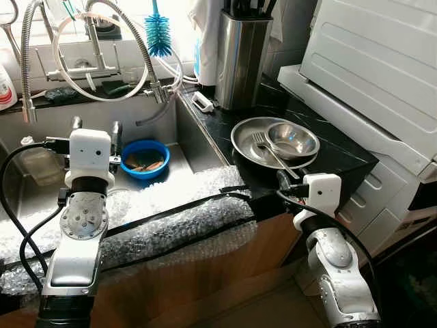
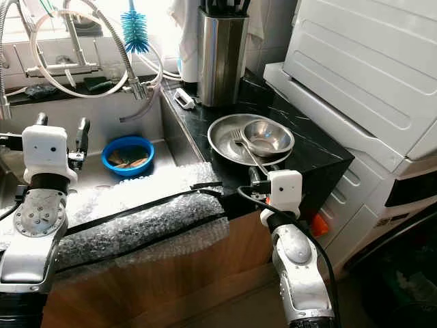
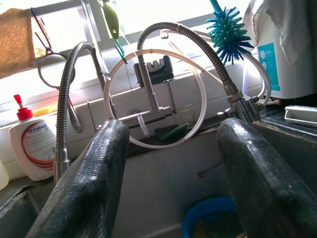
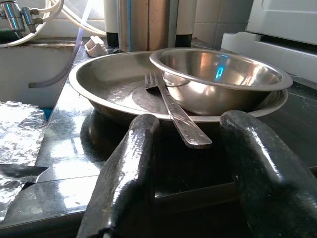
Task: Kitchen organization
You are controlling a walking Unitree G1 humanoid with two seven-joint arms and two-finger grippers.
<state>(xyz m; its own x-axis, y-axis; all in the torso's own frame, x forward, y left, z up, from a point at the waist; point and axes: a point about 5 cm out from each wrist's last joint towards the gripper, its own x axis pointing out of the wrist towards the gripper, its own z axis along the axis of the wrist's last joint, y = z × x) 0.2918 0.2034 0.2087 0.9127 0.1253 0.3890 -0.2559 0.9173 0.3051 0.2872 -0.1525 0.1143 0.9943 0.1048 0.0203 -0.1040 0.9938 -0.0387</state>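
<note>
Now we count one plate (image 1: 249,147), two bowls (image 1: 292,139), one fork (image 4: 174,112) — both hands spread; soap bottle (image 3: 37,149) seen from left wrist.

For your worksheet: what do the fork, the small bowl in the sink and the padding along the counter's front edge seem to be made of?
Fork: probably stainless steel, silvery with bright reflections.
Small bowl: likely plastic, opaque uniform blue, dull sheen.
Padding: bubble wrap, clear film with rows of blisters.
</note>
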